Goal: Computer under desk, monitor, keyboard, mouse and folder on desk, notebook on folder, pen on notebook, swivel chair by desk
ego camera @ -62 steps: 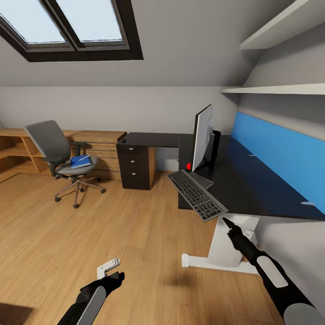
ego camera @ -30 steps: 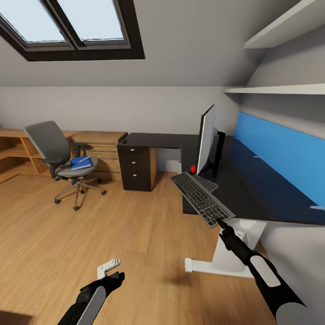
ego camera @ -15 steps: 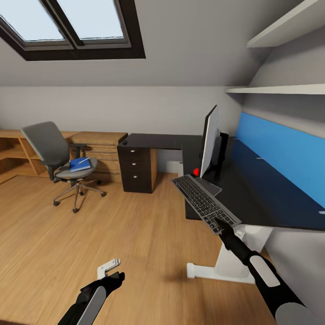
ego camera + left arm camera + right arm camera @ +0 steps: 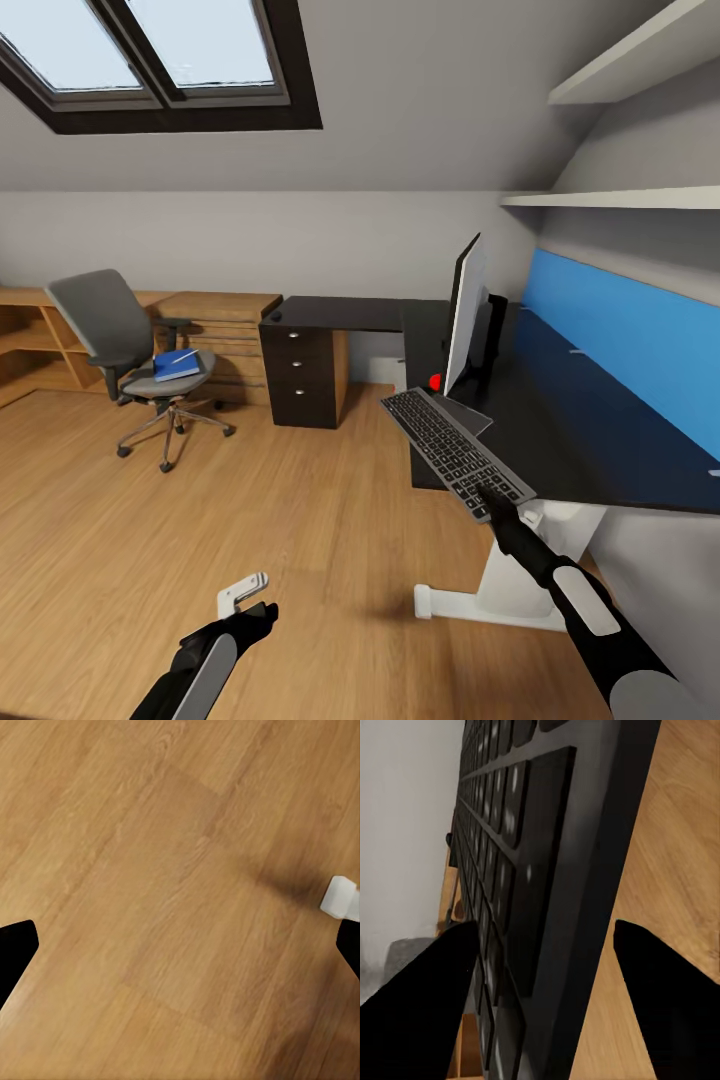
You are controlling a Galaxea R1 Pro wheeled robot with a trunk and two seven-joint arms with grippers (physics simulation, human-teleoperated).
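Monitor (image 4: pixel 463 312) edge-on so screen unreadable, mouse can't be made out; my right pincer (image 4: pixel 497 502) has jaws apart straddling the keyboard (image 4: pixel 452 451) corner, which overhangs the desk (image 4: pixel 560 420) edge, contact unclear, left pincer (image 4: pixel 243 596) spread over floor, folder (image 4: pixel 178 363) on chair (image 4: pixel 125 345).

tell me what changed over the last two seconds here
The right gripper rose from below the desk edge to the near end of the keyboard, its fingers now open on either side of that end. The view drifted a little. The keyboard still overhangs the desk; the left gripper, swivel chair and folder are unchanged.
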